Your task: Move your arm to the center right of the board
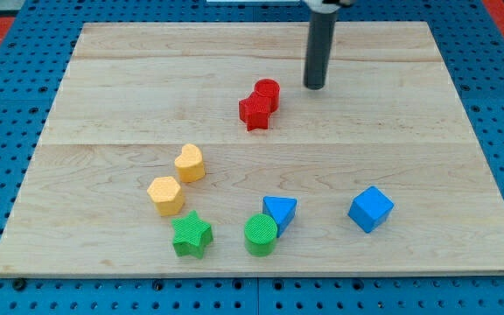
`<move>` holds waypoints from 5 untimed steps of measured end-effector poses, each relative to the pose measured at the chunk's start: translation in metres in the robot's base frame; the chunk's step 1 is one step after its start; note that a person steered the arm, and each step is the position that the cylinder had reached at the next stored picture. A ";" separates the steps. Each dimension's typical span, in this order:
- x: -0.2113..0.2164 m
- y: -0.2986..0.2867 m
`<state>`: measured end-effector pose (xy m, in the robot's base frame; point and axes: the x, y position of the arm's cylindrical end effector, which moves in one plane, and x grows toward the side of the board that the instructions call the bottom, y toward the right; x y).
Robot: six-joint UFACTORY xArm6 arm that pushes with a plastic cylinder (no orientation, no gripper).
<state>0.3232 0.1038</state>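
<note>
Front row: a green star block (191, 234) and a green cylinder (260, 234) sit nearest the view's bottom edge of the wooden board (462, 131), the cylinder touching a blue triangular block (280, 210) just behind it.
Lower right: a blue cube (371, 208) stands alone, well apart from the rest and below the middle of the view's right side.
Left of centre: a yellow hexagonal block (165, 194) and a yellow heart-shaped block (190, 163) lie near each other, a narrow gap between them.
Upper middle: a red star block (255, 111) and a red cylinder (268, 93) sit touching.
Far end: my tip (314, 87) rests on the board just to the view's right of the red cylinder, apart from it; the rod is bare and carries nothing, with no jaws to open or close.
Destination: the centre right of the board is bare wood, to the view's right of my tip and nearer the view's bottom.
Risk, red pair: judged small, since the route leads away from them; only a drift to the view's left would knock the cylinder.
Risk, blue cube: the likelier upset, should the path sag too far toward the view's bottom and shove it.
Risk, overshoot: a long stroke could run my tip past the board's right edge.
</note>
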 end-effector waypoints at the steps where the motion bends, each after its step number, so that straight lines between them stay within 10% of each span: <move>1: 0.030 0.025; 5: 0.006 0.017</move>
<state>0.3297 0.1206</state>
